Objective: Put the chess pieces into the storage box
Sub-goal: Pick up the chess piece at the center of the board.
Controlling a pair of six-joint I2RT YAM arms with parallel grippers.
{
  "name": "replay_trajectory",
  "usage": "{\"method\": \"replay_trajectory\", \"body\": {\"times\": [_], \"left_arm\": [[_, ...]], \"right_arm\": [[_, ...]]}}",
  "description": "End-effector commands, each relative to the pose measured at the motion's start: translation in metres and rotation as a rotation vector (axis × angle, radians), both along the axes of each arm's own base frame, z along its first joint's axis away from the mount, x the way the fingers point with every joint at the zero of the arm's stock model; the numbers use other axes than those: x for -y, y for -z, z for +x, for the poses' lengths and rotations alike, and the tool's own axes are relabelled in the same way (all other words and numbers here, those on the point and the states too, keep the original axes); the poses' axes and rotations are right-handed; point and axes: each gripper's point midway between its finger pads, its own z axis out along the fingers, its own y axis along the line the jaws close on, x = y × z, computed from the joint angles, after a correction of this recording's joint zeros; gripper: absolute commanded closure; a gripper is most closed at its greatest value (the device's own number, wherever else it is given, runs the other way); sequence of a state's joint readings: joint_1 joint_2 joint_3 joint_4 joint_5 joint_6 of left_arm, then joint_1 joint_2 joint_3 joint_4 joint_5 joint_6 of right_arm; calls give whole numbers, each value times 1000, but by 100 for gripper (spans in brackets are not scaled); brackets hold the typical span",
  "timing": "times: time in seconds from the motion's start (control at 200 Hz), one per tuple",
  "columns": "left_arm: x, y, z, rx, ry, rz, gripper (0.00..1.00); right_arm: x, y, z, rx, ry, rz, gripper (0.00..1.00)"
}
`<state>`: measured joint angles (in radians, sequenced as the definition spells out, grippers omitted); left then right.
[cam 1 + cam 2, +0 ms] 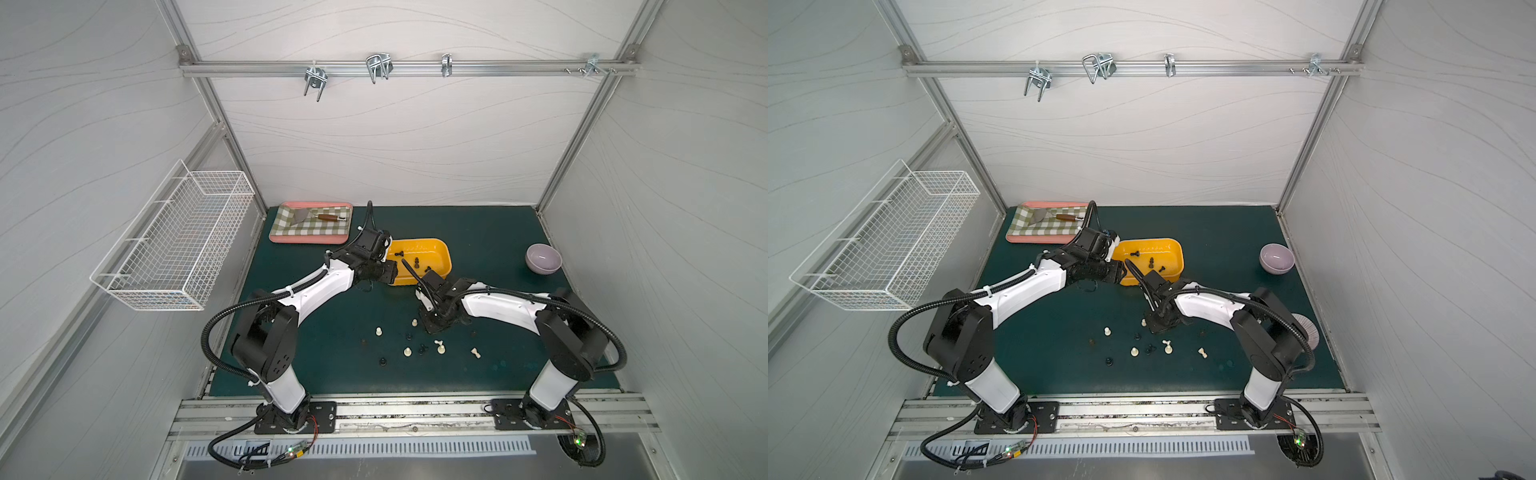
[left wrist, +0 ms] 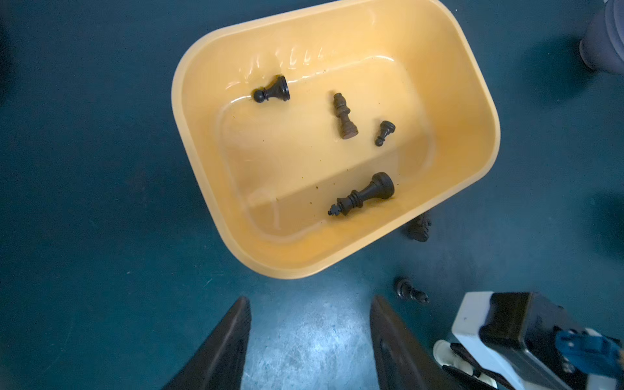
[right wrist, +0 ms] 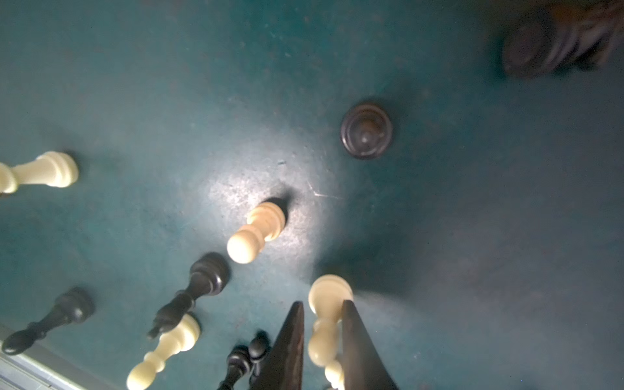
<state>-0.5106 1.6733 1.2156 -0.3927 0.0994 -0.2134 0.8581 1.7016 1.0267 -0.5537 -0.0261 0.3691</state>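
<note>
The yellow-orange storage box (image 1: 419, 242) (image 2: 189, 111) sits at mid-table with several dark chess pieces (image 2: 363, 194) lying in it. My left gripper (image 2: 309, 300) (image 1: 390, 274) hovers open beside the box's near-left corner, with only bare mat between its fingers. Two dark pieces (image 2: 410, 292) lie on the mat just outside the box. Several cream and black pieces (image 1: 407, 352) are scattered on the mat in front. My right gripper (image 3: 322, 304) (image 1: 432, 328) is down among them, its fingers open on either side of a cream piece (image 3: 329, 293).
A pink-rimmed checkered tray (image 1: 309, 239) holding a wooden-handled trowel (image 1: 316, 218) lies at the back left. A purple bowl (image 1: 543, 257) stands at the right. A white wire basket (image 1: 174, 249) hangs on the left wall. The right arm's wrist (image 2: 506, 334) is close to my left gripper.
</note>
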Motion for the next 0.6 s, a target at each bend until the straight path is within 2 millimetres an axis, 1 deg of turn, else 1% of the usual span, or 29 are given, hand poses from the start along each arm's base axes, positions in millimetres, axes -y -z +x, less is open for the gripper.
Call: {"method": "replay_trajectory", "body": {"times": [0.0,0.17,0.33,0.465,0.595], "left_arm": [[3,-13,2,33,7,-29,42],[3,-12,2,32,6,-30,42],[2,-12,2,31,6,-30,41],[1,-10,1,29,5,-25,41],[1,-11,1,30,6,-26,41]], "right_arm": [[-2,1,0,4,-7,-10,83],[-1,-2,-1,6,-6,-7,87],[-3,-15,0,23,-7,25,88],[-3,-37,8,46,4,80,89],[1,-67,24,83,25,155,89]]}}
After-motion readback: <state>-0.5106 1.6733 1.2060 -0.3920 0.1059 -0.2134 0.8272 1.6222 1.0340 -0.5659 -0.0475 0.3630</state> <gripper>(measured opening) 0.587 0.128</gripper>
